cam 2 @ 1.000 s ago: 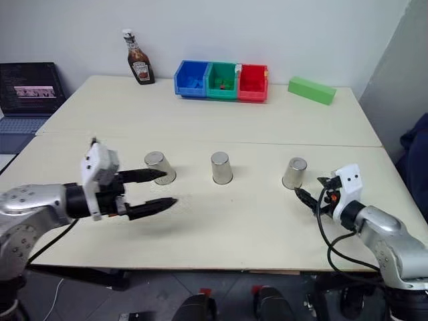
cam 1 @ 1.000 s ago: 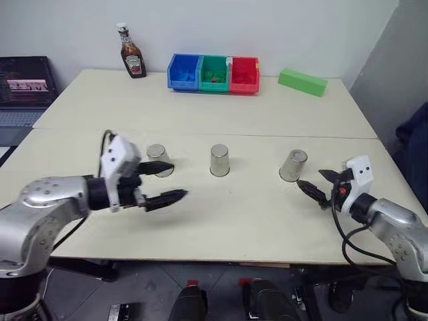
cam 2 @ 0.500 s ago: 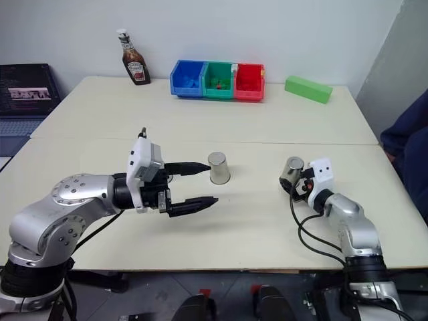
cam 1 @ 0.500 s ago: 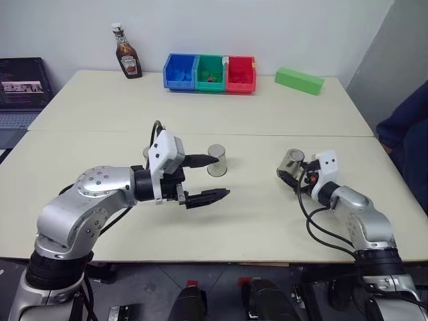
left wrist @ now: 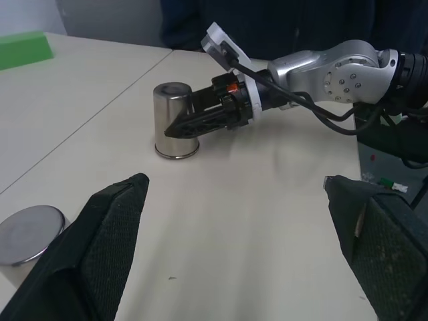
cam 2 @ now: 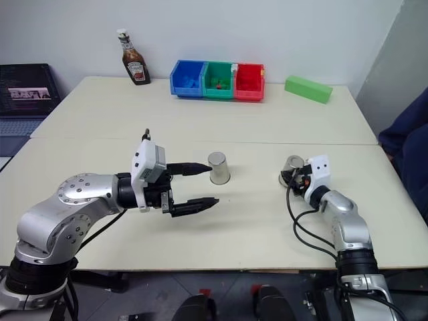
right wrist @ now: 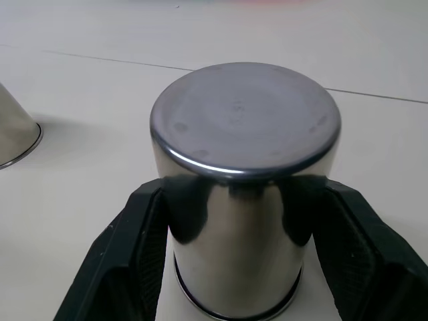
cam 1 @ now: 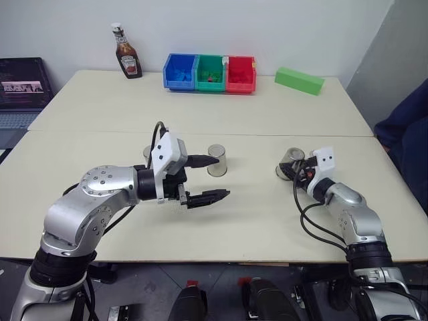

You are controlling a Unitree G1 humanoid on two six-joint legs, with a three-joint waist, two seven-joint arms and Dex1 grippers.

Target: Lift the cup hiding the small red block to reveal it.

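Right wrist view: the right gripper [right wrist: 234,221] has its two black fingers pressed on both sides of the cup [right wrist: 244,180], so it is pinching the cup at mid-height.
Where the cup is: on the desk [cam 1: 267,114], at the robot's right end of a row of three alike tumblers; it stands on the desk surface and is not yet lifted.
Cup direction: upside down, closed base up and open rim down on the desk; its long axis is vertical, maybe slightly tilted.
Why so: I think the mouth-down pose is what lets it cover something, and a side grip allows a straight lift.
Small red block: nothing of it can be seen, so I cannot confirm it is under this cup.
Left gripper [cam 1: 207,179]: fingers spread wide, holding nothing, hovering near the middle cup [cam 1: 217,160] without touching; the left cup [cam 1: 148,152] is partly hidden behind the arm.
Far side: ketchup bottle [cam 1: 128,51], three bins [cam 1: 210,72], green block [cam 1: 299,81].
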